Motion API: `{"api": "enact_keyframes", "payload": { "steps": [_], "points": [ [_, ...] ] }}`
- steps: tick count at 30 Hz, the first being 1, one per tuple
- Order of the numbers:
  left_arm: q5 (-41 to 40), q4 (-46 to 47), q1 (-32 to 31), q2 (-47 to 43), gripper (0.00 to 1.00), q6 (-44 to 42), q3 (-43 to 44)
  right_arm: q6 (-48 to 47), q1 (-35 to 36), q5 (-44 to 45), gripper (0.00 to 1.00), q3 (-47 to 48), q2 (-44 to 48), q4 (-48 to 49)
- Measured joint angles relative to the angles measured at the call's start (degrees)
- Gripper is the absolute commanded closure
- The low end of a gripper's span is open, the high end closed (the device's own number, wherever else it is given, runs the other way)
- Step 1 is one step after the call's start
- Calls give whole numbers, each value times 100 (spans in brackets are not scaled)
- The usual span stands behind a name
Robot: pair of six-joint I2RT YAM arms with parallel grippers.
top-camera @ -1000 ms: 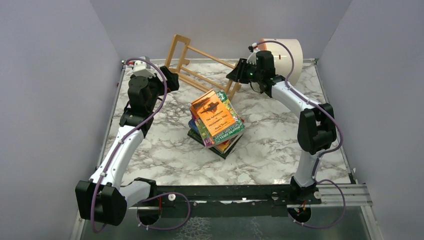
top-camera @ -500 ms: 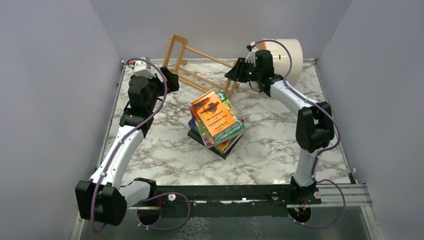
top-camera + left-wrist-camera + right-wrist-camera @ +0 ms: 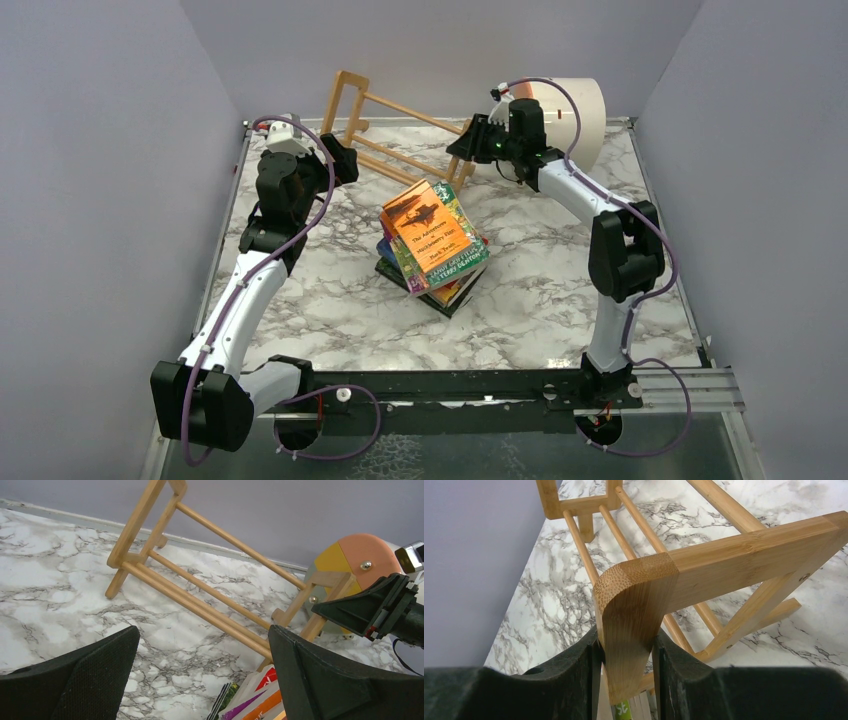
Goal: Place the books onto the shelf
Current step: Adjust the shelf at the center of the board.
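Note:
The books (image 3: 432, 245) lie in a fanned stack at the table's middle, an orange cover on top; their spines (image 3: 265, 700) show at the bottom of the left wrist view. The shelf (image 3: 395, 130), a light-wood slatted rack, stands tilted near the back wall. My right gripper (image 3: 468, 146) is shut on the rounded corner of its right end piece (image 3: 634, 605), a finger pressed on each side (image 3: 626, 652). My left gripper (image 3: 345, 160) hangs open beside the shelf's left end, its fingers wide apart (image 3: 202, 640) over bare marble, touching nothing.
A cream cylindrical drum (image 3: 580, 110) with an orange and yellow face (image 3: 350, 560) lies at the back right, just behind the right gripper. Purple walls close in the back and both sides of the marble table (image 3: 300, 290).
The right gripper has drawn the shelf a little to the left and toward the back wall. The left arm and the books have not moved.

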State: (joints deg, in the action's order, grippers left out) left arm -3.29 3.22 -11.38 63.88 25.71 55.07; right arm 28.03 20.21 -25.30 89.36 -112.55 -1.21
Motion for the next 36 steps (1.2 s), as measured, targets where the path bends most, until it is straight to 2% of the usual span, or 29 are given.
{"api": "enact_keyframes", "payload": {
  "steps": [2,5,36],
  "points": [
    [0,-2,0,0,1,-4,0,4,0,-2,77,15,-13,-2],
    [0,-7,0,0,1,-13,0,48,0,0,78,26,-28,2],
    [-24,-44,0,0,1,-37,0,527,168,407,78,2,-111,278]
  ]
}}
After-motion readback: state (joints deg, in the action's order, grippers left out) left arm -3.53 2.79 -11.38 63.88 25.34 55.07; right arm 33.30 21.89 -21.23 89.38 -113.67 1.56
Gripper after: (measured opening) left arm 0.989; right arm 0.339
